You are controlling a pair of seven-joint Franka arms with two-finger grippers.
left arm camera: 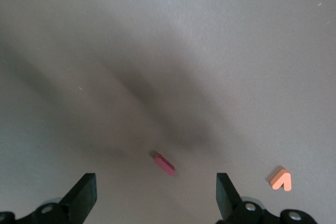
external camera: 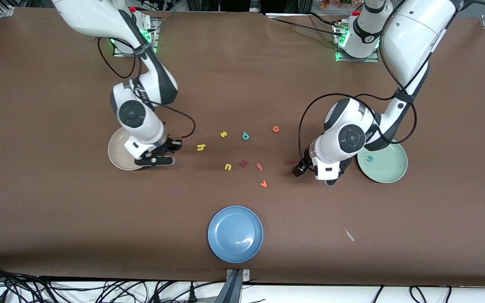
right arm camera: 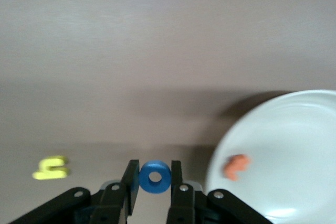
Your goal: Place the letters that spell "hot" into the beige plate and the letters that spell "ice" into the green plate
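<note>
Jaws of the right gripper (right arm camera: pixel 155 182) are clamped on the blue o (right arm camera: pixel 155 176), held well above the desk (external camera: pixel 57 219) at the rim of the beige plate (external camera: pixel 118 153), which lies toward the right arm's end; the left gripper (left arm camera: pixel 156 195) hangs with its jaws spread wide and empty over the dark red i (left arm camera: pixel 164 164), which lies on the bare desk beside the green plate (external camera: pixel 390 170) toward the left arm's end. By my reading the job is partly done. The right wrist view shows an orange letter (right arm camera: pixel 236 166) already lying in the beige plate, most likely the t, and the teal c (external camera: pixel 370 158) sits in the green plate. For "hot", the o has yet to be dropped in and the yellow h (external camera: pixel 201 147) waits on the desk just beside that plate. For "ice", the i is the likely next pick and the orange e (external camera: pixel 275 129) lies in the middle of the desk, farther from the front camera than the i. Left alone in the middle are the yellow s (external camera: pixel 223 134), the yellow u (external camera: pixel 227 167), the teal p (external camera: pixel 245 135), a dark red angular letter (external camera: pixel 243 163), a salmon-pink letter (external camera: pixel 259 166) and an orange v-shaped piece (external camera: pixel 263 184); the blue plate (external camera: pixel 235 234) near the front edge holds nothing. I can read no brand, label or writing other than the foam letters themselves
</note>
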